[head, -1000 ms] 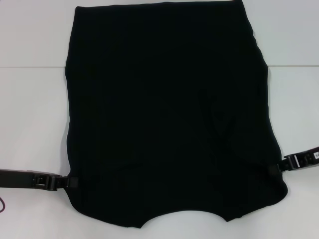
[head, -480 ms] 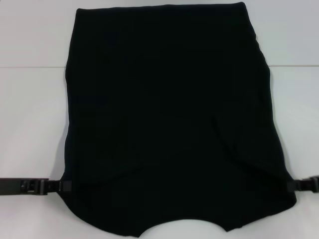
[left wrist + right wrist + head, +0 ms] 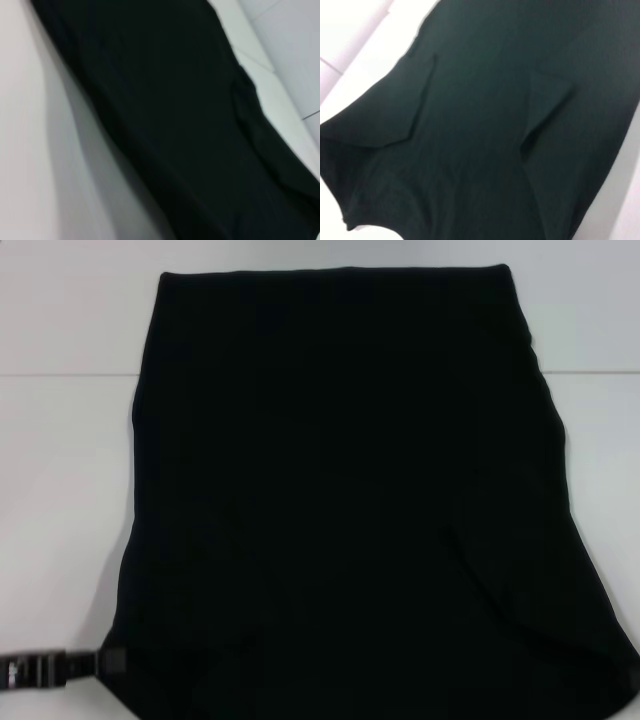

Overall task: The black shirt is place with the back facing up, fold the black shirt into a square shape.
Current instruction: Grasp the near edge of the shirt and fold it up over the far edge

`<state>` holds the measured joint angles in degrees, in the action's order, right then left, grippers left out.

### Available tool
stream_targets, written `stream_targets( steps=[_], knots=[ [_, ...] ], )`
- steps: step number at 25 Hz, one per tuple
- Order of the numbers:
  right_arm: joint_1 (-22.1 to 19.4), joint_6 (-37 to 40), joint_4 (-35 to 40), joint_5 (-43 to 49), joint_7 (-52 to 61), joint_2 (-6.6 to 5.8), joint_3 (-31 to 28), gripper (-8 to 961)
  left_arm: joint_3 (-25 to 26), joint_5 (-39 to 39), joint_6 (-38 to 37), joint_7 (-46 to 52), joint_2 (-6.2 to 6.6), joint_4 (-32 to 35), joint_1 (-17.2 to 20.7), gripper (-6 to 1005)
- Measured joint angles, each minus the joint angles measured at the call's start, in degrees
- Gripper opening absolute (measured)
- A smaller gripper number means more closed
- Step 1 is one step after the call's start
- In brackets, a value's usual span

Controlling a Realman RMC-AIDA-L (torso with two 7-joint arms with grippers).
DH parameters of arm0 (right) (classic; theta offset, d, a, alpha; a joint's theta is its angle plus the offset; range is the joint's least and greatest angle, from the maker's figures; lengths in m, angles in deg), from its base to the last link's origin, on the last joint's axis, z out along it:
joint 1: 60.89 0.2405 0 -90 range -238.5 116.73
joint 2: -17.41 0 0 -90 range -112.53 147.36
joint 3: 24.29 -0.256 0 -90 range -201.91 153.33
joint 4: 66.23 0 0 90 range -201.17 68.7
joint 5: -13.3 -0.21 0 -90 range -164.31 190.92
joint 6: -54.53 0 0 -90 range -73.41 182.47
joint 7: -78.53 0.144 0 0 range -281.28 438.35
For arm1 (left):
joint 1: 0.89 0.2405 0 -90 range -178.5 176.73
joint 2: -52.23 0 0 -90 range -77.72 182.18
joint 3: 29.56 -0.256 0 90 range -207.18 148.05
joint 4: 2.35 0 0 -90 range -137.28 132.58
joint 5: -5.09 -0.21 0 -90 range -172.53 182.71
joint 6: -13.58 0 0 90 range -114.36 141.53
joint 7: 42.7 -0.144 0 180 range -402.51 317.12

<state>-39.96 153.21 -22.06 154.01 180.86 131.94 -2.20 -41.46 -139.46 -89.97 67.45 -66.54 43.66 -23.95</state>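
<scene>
Black shirt (image 3: 340, 490): soft matt cloth, plain, no sheen, fine knit look; shallow creases and a folded ridge toward 5 o'clock in the head view. Right wrist view shows the same cloth (image 3: 485, 125) with layered flaps and soft folds. Table (image 3: 60, 440): smooth white hard surface, slight gloss, thin seam line running across. Left gripper (image 3: 112, 661) at 8 o'clock: black hard plastic-looking shell, matt with dull highlights, touching the cloth edge.
</scene>
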Motion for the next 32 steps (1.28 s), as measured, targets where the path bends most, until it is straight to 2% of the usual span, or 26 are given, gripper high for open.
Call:
stream_targets(
  steps=[6, 12, 18, 21, 25, 28, 32],
  knots=[
    [-4.50, 5.58, 0.14, 0.35, -7.76, -0.28, -4.86, 26, 1.27, -0.66, -4.79, -3.51, -0.93, -0.12, 3.05, 145],
    [-7.88, 6.83, -0.08, 0.50, -10.89, -0.74, -6.03, 26, 1.22, -1.46, -7.35, -5.22, -1.62, 0.07, 5.30, 151],
    [-8.24, 8.75, -0.12, 0.34, -11.84, -0.96, -9.82, 25, 1.65, -1.76, -8.29, -5.31, -1.79, 0.08, 5.41, 156],
    [-5.84, 9.21, -0.44, 0.22, -11.92, -0.95, -12.45, 25, 1.77, -1.46, -7.80, -4.64, -1.04, -0.26, 3.00, 159],
    [-0.76, 7.42, -3.05, 0.12, -11.91, -1.20, -16.23, 25, 2.56, -0.91, -6.21, -3.16, 0.93, -1.49, -1.57, 163],
    [2.57, 5.83, -4.94, 0.05, -11.63, -1.66, -18.39, 25, 3.92, -0.39, -3.92, -2.14, 2.57, -3.17, -5.72, 166],
    [6.45, 2.20, -6.10, -1.45, -10.02, -1.84, -20.32, 26, 4.94, 0.42, 4.22, -0.93, 5.60, -8.21, -11.87, 170]
  ],
)
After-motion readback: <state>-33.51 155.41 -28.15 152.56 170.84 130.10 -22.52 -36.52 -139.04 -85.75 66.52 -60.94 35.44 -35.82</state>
